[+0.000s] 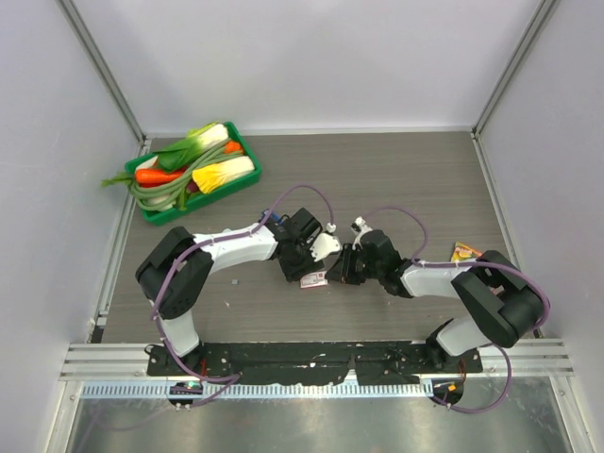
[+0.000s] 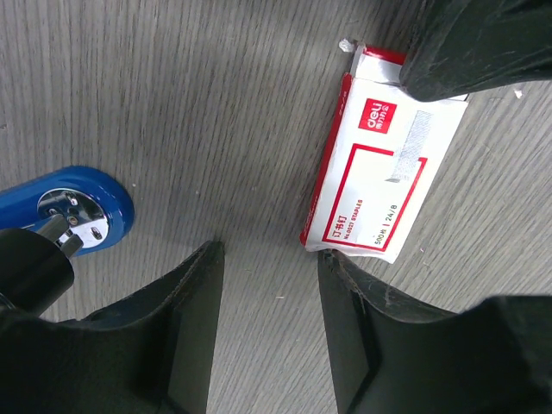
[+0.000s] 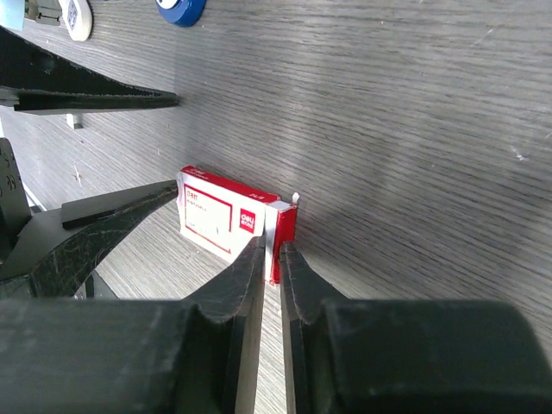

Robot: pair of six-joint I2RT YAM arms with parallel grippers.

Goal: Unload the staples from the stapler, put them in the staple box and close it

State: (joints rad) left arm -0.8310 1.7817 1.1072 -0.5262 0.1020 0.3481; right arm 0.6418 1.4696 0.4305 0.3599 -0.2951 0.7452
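Observation:
A flat red, white and grey packet (image 2: 379,155) lies on the wooden table; it also shows in the top view (image 1: 313,279). My right gripper (image 3: 274,246) is shut on the packet's red end flap (image 3: 286,226). My left gripper (image 2: 267,254) is open over bare table, and its right fingertip (image 2: 332,259) touches the packet's near corner. The rounded end of a blue stapler (image 2: 82,211) with a chrome part lies to the left of my left gripper. It also shows far off in the right wrist view (image 3: 181,10), beside a white stapler (image 3: 78,17). A small loose strip of staples lies to the left of the packet.
A green tray (image 1: 247,149) of toy vegetables stands at the back left. A small orange and yellow packet (image 1: 464,252) lies at the right, by the right arm. Grey walls enclose the table on three sides.

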